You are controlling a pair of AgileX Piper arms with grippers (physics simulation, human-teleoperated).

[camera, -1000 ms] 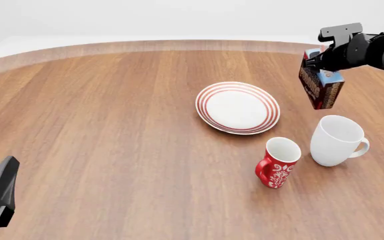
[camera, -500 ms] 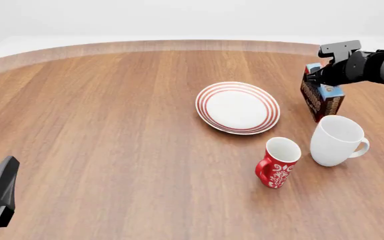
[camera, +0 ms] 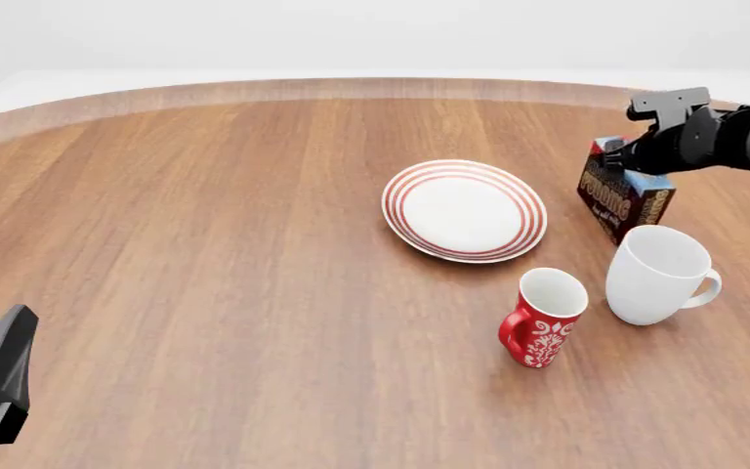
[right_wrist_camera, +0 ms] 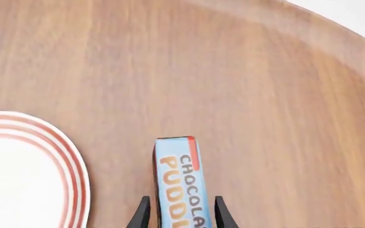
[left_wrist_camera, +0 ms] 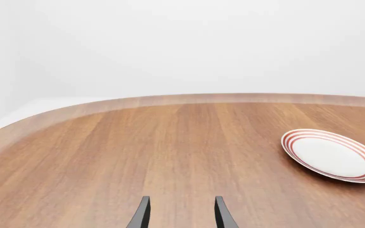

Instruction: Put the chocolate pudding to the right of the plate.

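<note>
**Pudding low beside the plate, my right fingers around it**

My right gripper (camera: 639, 149) holds the chocolate pudding (camera: 623, 195) between its two fingers, clasped on the narrow sides. The carton stands to the right of the plate (camera: 464, 209), near it but apart, with the white mug (camera: 656, 274) just in front. In the right wrist view its long axis runs straight out along my fingers. I cannot tell if the bottom touches the table (camera: 219, 244). My left gripper (left_wrist_camera: 179, 213) is parted, holding nothing, well away.

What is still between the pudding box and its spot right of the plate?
Nothing visible. The right gripper holds the chocolate pudding already right of the plate; the white mug stands just nearer the camera.
</note>
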